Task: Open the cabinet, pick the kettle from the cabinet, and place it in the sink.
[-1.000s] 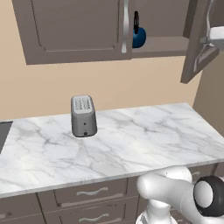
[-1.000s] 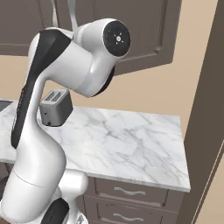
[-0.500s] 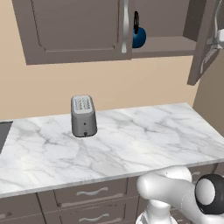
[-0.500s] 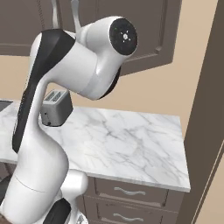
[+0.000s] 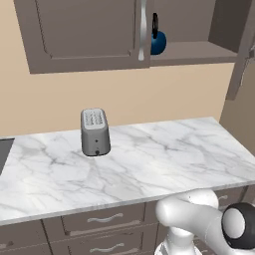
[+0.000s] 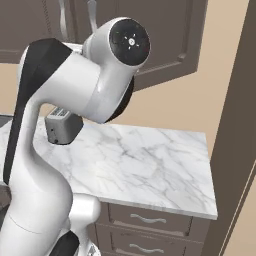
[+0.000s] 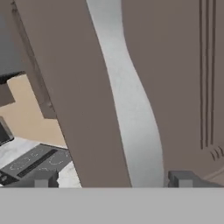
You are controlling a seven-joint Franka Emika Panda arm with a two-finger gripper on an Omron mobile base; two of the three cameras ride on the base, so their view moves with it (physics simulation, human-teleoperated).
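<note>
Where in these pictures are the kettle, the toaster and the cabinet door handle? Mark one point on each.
kettle (image 5: 158,43), left base view, on its round blue body.
toaster (image 5: 95,132), left base view, on its grey front face.
cabinet door handle (image 7: 131,109), hand view, on the middle of the silver bar.

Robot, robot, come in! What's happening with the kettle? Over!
Gripper open, jaws either side of the silver door handle. Right cabinet door open. Kettle on the shelf, not yet picked.

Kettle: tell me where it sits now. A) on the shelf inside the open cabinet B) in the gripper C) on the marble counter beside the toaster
A: the dark-blue kettle stands on the shelf of the cabinet, whose right door is swung open, above the toaster.
</note>
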